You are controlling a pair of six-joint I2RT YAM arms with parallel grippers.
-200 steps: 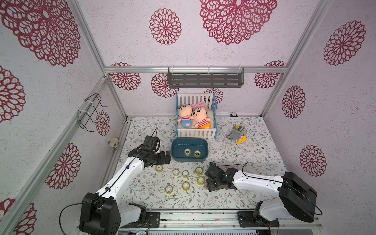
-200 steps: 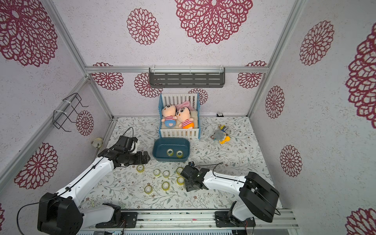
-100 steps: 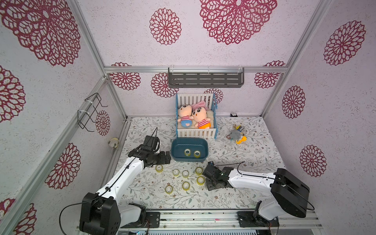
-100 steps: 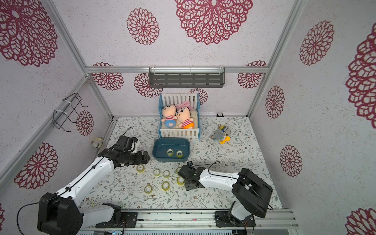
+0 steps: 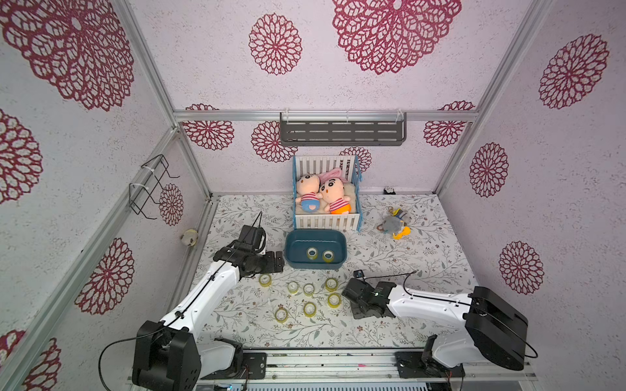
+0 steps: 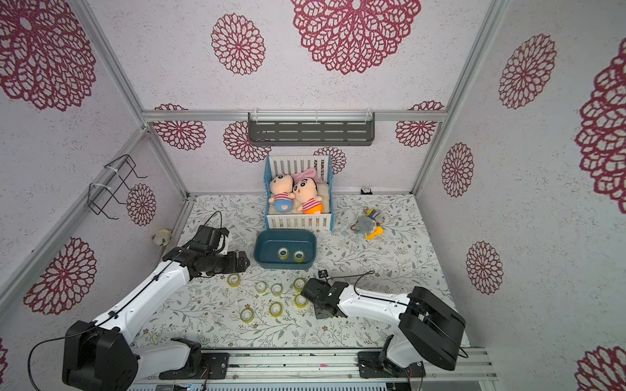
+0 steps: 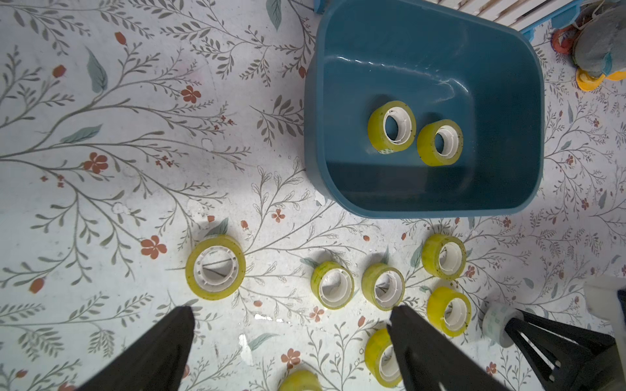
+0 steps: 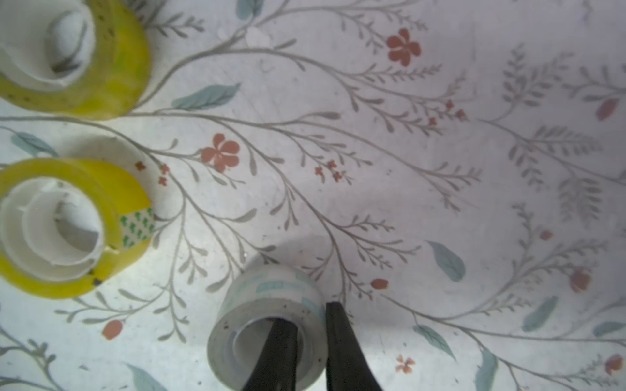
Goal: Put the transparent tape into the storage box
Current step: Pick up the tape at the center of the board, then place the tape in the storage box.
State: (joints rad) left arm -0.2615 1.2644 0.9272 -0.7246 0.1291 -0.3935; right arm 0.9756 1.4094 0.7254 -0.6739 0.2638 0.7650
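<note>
In both top views the dark teal-blue plastic storage box [image 5: 315, 266] sat on the floral-printed desk [image 5: 406, 321], just in front of the white-and-blue slatted toy crib [image 5: 327, 221]. Two yellow-tinted tape rolls [image 5: 311, 252] lay inside it and seven more yellow rolls [image 5: 293, 287] were scattered toward the desk's near edge. The right hand [image 5: 350, 299] was low at the right end of that cluster, hiding whatever it gripped. The left hand [image 5: 278, 261] hovered just beside the box's left wall. In the left wrist view that left hand stood wide and empty, and a clear, whitish transparent tape roll [image 7: 498, 325] stood on the desk just beside a yellow roll. In the right wrist view the right hand was narrow, with one finger down the roll's core and the other outside, pinching its wall. With only one wall gripped, the roll would probably tilt, so a slow, straight lift looked wise before any swing. The yellow rolls crowded one side and bare desk lay on the other. The carry would need to clear the box's near rim, keep off the left hand, and release over the box's bare floor.
</note>
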